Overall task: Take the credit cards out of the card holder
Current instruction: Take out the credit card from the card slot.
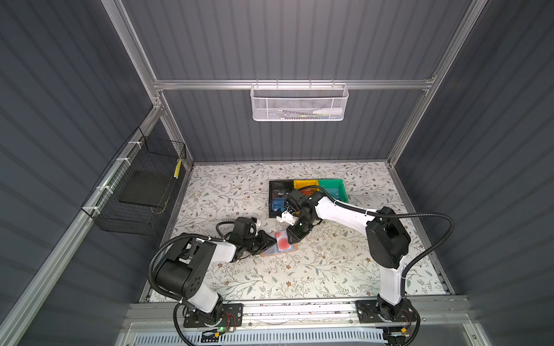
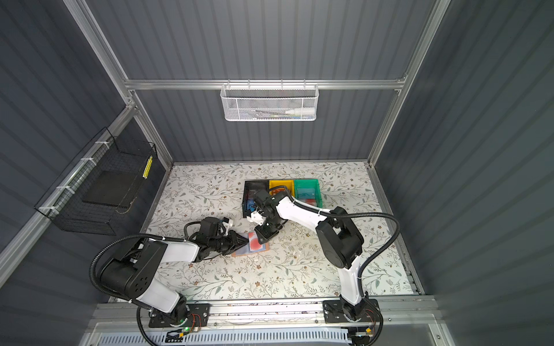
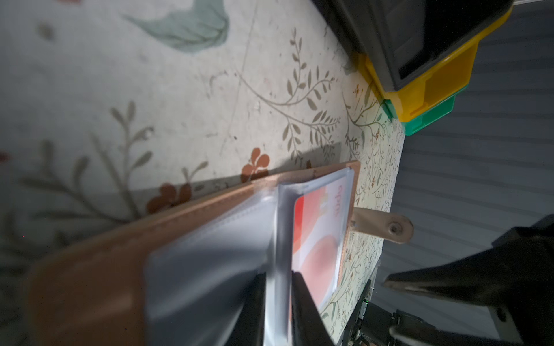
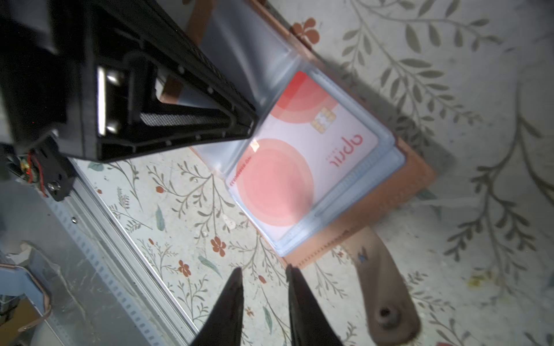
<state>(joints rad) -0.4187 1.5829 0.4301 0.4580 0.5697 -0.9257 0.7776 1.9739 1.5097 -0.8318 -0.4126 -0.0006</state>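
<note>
The card holder (image 4: 374, 209) lies open on the worktop (image 1: 329, 263), about the middle, between my two arms and nearer than the black bin (image 1: 280, 184), yellow bin (image 1: 304, 183) and green bin (image 1: 332, 185) in the far row. My left gripper (image 3: 277, 278) reaches in from the left and is slightly open, low over the clear sleeves at the holder's spine. On the right half, a pale card with red circles (image 4: 299, 155) sits inside its sleeve, chip side up. My right gripper (image 4: 263, 269) hangs just beside the holder's right edge, near the snap strap (image 4: 386, 299); its fingers stand slightly apart with only worktop between them. In the black bin I make out what looks like a dark card printed "VIP" (image 1: 281, 193), though a top view shows it too small to be sure.
</note>
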